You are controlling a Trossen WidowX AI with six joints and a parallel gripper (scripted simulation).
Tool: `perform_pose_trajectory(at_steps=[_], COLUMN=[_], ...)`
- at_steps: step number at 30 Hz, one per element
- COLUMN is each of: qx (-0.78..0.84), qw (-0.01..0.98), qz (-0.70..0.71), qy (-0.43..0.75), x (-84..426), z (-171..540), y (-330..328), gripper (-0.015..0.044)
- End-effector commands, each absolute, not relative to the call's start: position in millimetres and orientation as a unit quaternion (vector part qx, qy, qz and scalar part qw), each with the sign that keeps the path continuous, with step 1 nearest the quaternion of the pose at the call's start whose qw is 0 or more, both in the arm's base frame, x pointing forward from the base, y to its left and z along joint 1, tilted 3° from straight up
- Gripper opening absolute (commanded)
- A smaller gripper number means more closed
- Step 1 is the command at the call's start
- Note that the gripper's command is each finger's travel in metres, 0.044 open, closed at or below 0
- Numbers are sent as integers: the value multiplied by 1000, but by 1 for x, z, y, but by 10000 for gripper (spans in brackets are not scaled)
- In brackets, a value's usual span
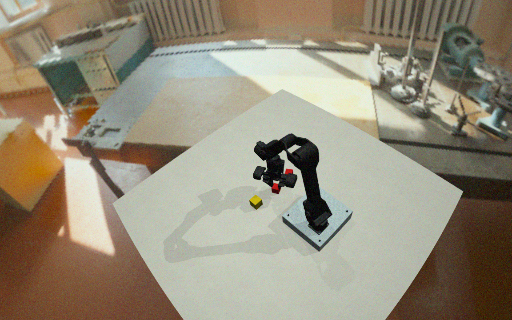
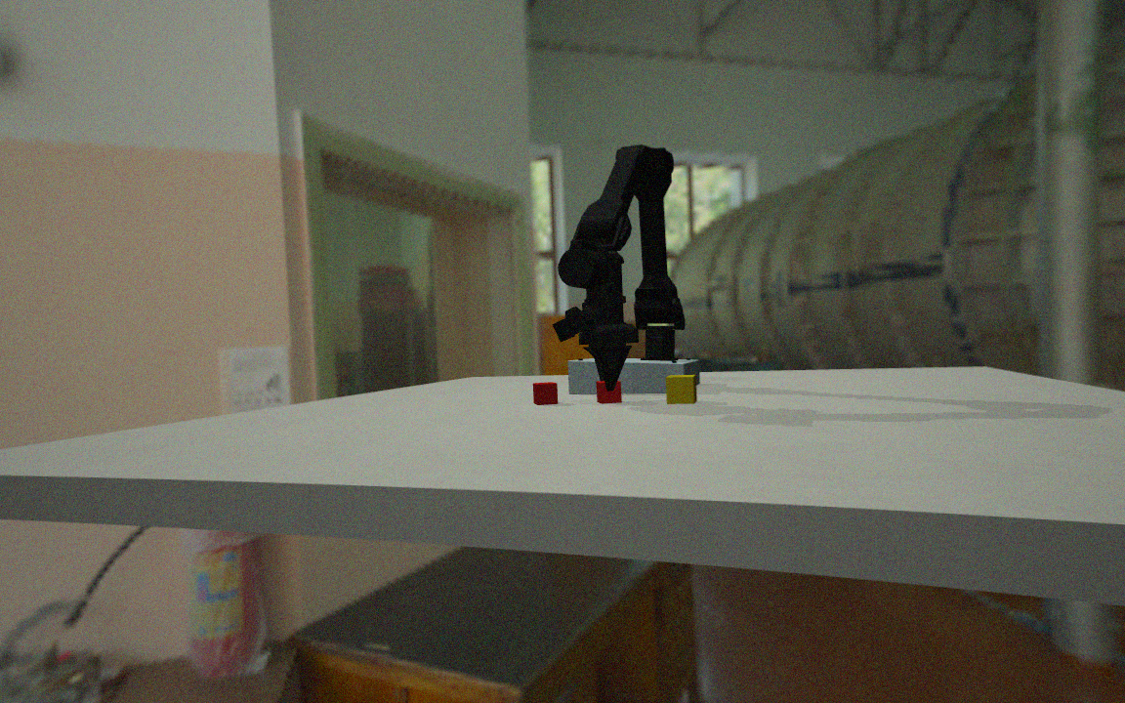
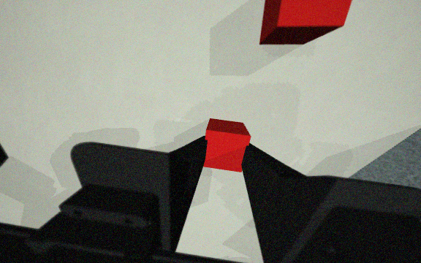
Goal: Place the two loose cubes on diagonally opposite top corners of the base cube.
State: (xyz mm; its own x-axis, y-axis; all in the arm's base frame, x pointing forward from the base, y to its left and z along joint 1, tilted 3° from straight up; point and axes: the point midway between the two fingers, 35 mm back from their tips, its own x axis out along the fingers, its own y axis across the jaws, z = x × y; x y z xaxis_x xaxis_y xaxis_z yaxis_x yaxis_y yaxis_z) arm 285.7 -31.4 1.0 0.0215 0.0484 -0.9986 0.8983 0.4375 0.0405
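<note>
Presently found the nearer small red cube [image 3: 226,150] flat on the white table top [image 1: 210,274], between the other red cube and the yellow cube [image 1: 255,202], well apart from the latter. Observed the black parallel-jaw gripper [image 3: 227,144] pointing straight down and narrowed onto this red cube, both fingers pressed against opposite side faces; judged clamped, not yet lifted. Judged rigid, light and smooth-faced, so unlikely to deform but liable to twist or slip if pinched near an edge; best held on two parallel faces about mid-height, square to the pads, as appears the case here. Took the yellow cube for the fixed base, the two red ones being alike. Noted the second small red cube [image 3: 302,18] further out, near but not touching the first. Confirmed finger contact in the wrist view only; could not make it out in the top view, with the wrist body covering the fingertips. Confirmed from the exterior view alone all three cubes at table level, in a row, the gripped one in the middle. Found no yellow cube in the wrist view.
</note>
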Motion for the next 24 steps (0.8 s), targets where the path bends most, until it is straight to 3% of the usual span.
perform_pose_trajectory(at_steps=[1, 24], qx=[392, 392], qw=[593, 594], qz=[-359, -359], qy=[604, 604], x=[284, 290], z=[-1, 57], y=[-32, -35], gripper=[105, 105])
